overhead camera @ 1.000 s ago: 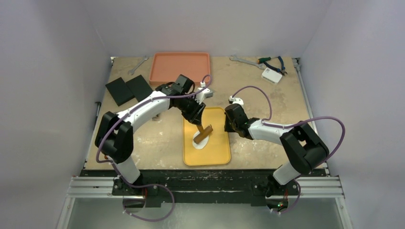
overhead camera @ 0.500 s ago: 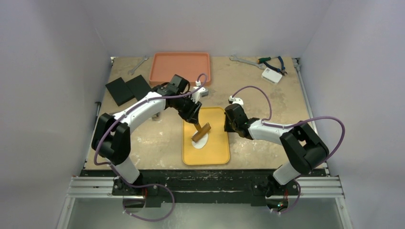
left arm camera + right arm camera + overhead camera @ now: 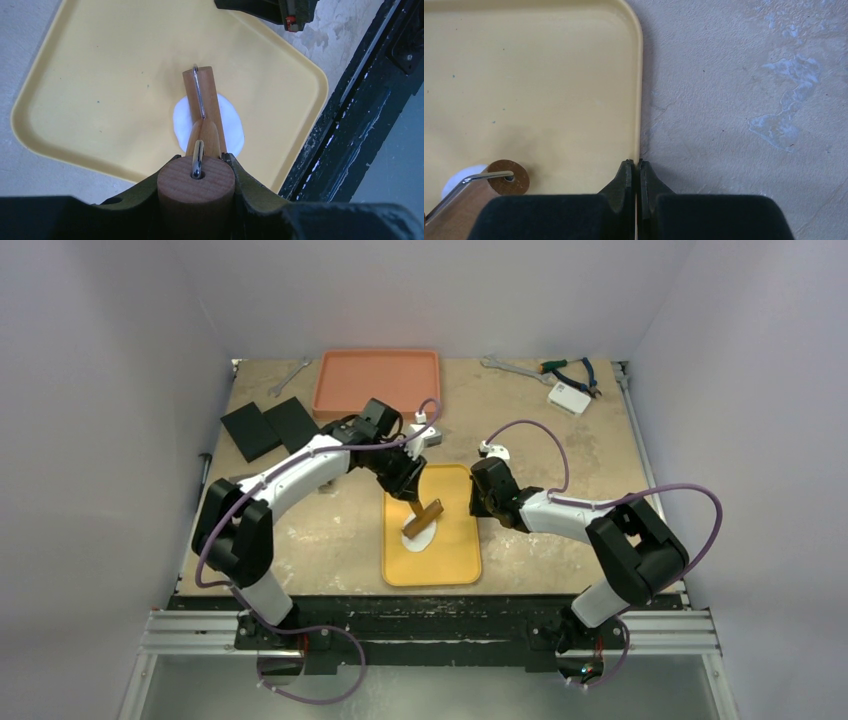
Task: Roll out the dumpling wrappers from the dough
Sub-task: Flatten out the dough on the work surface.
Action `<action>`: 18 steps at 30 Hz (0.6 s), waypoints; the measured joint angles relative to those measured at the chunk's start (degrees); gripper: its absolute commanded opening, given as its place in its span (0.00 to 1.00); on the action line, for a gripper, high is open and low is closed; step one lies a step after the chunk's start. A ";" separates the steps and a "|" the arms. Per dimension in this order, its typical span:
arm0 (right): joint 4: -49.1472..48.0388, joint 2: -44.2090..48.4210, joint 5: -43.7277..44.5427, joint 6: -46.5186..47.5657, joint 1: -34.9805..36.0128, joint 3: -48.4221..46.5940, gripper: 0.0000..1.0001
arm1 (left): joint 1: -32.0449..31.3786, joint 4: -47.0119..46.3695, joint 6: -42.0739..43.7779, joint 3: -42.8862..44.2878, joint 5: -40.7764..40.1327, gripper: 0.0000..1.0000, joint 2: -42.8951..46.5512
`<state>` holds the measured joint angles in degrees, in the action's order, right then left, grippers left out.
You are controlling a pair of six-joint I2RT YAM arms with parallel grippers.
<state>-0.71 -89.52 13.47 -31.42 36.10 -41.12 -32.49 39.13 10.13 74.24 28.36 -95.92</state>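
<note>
My left gripper (image 3: pixel 196 192) grasps the wooden roller (image 3: pixel 202 107) resting on the dumpling wrapper (image 3: pixel 232 127), lower centre in the left wrist view, my right gripper (image 3: pixel 634 175) is clenched at the rim of the yellow tray (image 3: pixel 638 100), and I fear uneven pressure tears the wrapper or shifts the tray.

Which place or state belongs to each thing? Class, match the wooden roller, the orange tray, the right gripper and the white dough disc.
Things:
1 wooden roller
2 orange tray
3 right gripper
4 dough disc

Places or states:
A shut, at the yellow tray's rim
B held in the left gripper
C far side of the table
D on the yellow tray, under the roller

Pairs: 1-B; 2-C; 3-A; 4-D
</note>
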 measured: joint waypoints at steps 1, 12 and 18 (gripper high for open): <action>0.00 0.00 0.00 0.02 0.02 0.00 0.00 | 0.52 0.15 0.02 0.00 0.20 0.00 0.00; -0.42 -0.11 -0.17 -0.07 0.02 0.00 0.00 | 5.57 0.83 1.16 0.11 2.08 0.00 0.04; -0.42 -0.11 -0.20 -0.07 0.02 0.00 0.00 | 3.72 0.42 1.20 0.15 0.76 0.00 0.04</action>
<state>-1.13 -89.62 13.28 -31.48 36.12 -41.12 -28.77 39.55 11.33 74.39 29.12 -95.88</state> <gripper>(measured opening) 0.029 0.315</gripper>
